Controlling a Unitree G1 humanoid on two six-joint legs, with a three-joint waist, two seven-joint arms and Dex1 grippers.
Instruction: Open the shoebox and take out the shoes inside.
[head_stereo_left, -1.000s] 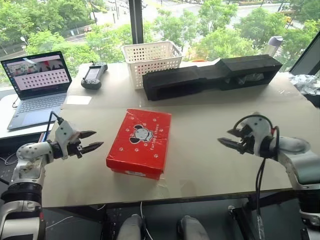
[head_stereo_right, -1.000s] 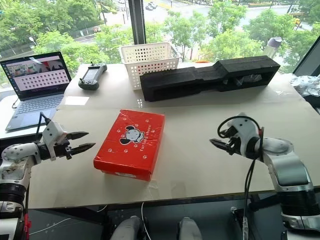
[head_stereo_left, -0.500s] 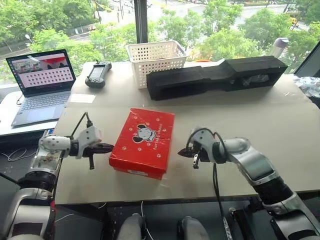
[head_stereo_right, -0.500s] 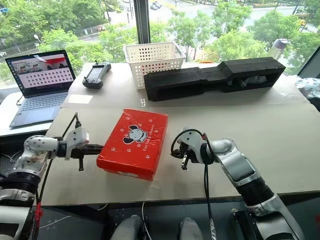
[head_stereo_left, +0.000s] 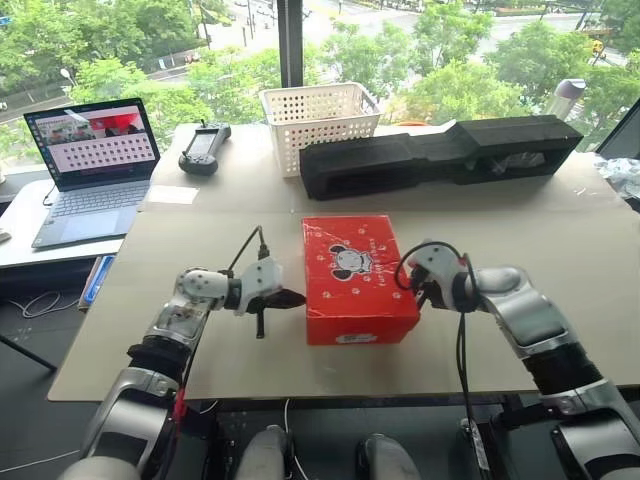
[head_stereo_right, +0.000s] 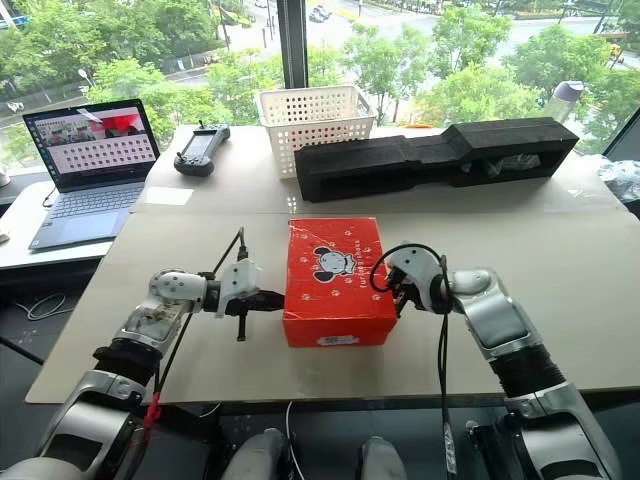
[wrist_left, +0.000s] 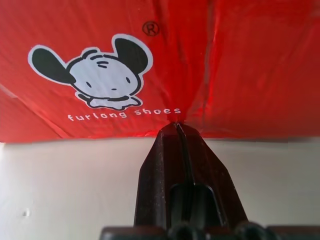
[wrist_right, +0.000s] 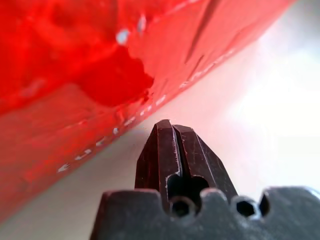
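Your shoebox (head_stereo_left: 358, 277) sits lid-up near the bench's (head_stereo_left: 560, 250) front edge, long axis running front to back, bracketed by the left hand (head_stereo_left: 292, 298) and right hand (head_stereo_left: 418, 291), both clamped empty at its long sides.

Table (head_stereo_left: 560, 260): shoebox (head_stereo_left: 355, 275), basket (head_stereo_left: 320, 120), foam block (head_stereo_left: 440, 155), controller (head_stereo_left: 203, 148).

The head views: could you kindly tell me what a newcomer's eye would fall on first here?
First the red shoebox, lid shut, in the middle of the pale table, with a cartoon animal logo on its top. Next the two shut tools that flank it: the left tool at its left side, the right tool at its right side. Behind lie a long black foam block and a white basket.
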